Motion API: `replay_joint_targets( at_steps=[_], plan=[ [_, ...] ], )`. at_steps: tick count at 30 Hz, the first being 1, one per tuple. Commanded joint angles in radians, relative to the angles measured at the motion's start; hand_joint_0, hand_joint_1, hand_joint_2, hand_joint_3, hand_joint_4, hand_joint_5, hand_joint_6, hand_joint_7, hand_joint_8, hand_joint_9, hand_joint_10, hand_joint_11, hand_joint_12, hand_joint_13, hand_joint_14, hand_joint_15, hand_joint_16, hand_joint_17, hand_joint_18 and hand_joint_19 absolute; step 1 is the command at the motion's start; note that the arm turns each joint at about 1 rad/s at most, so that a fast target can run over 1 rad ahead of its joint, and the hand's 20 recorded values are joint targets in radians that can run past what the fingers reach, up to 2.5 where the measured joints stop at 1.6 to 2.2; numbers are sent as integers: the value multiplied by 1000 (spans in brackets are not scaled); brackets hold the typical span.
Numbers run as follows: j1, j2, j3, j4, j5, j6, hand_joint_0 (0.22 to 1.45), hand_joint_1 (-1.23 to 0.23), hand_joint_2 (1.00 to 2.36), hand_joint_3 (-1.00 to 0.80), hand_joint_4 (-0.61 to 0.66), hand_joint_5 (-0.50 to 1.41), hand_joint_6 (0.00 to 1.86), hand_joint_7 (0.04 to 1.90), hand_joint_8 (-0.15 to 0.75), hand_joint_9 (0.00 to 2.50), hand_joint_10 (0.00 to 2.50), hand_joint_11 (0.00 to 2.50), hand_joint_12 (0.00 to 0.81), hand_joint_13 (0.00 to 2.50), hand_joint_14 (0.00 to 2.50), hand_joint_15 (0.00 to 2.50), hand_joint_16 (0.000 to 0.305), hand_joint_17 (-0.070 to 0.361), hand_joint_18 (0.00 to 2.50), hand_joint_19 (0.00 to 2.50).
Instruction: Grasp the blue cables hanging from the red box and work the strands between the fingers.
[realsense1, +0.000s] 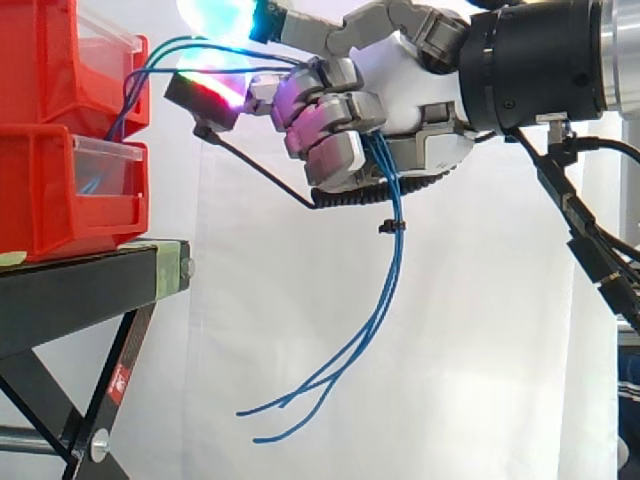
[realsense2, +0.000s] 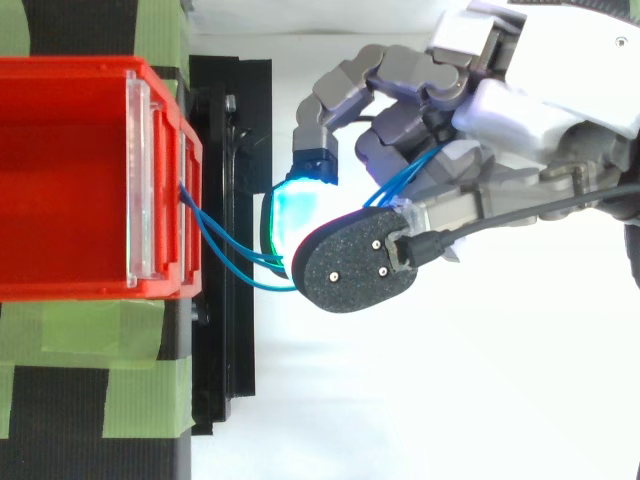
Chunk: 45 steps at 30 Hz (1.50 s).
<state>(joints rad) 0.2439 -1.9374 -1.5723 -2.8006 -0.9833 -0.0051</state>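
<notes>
Your robot hand (realsense1: 405, 85) is curled shut around the blue cables (realsense1: 388, 205), which run from the red box (realsense1: 40, 60) and dangle below.

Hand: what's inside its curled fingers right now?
The blue cables run from the red bins into the hand and hang out below it. The fingers cover how the strands lie inside.
</notes>
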Motion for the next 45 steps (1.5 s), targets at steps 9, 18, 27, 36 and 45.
replay_joint_targets(
  at_steps=[9, 18, 27, 36, 45],
  plan=[
    [0, 0, 0, 6, 0, -1, 873, -618, 1008, -760, 258, -276, 1556, 995, 417, 928, 2500, 2500, 476, 1272, 2500, 1643, 55, 124, 1656, 1018],
    [0, 0, 0, 9, 0, 1, 1044, -688, 1012, -340, 192, -278, 1632, 944, 417, 928, 2500, 2500, 476, 1272, 2500, 1643, 55, 124, 1656, 1018],
    [0, 0, 0, 9, 0, 1, 999, -513, 1012, -382, 235, -212, 1249, 960, 417, 928, 2500, 2500, 476, 1272, 2500, 1643, 55, 124, 1656, 1018],
    [0, 0, 0, 13, 0, -3, 1160, -611, 1016, -196, 194, -188, 1400, 947, 417, 928, 2500, 2500, 476, 1272, 2500, 1643, 55, 124, 1656, 1018],
    [3, -2, 0, 59, 2, -30, 1050, -741, 1014, -586, 216, -257, 1595, 941, 417, 928, 2500, 2500, 476, 1272, 2500, 1643, 55, 124, 1656, 1018]
  ],
)
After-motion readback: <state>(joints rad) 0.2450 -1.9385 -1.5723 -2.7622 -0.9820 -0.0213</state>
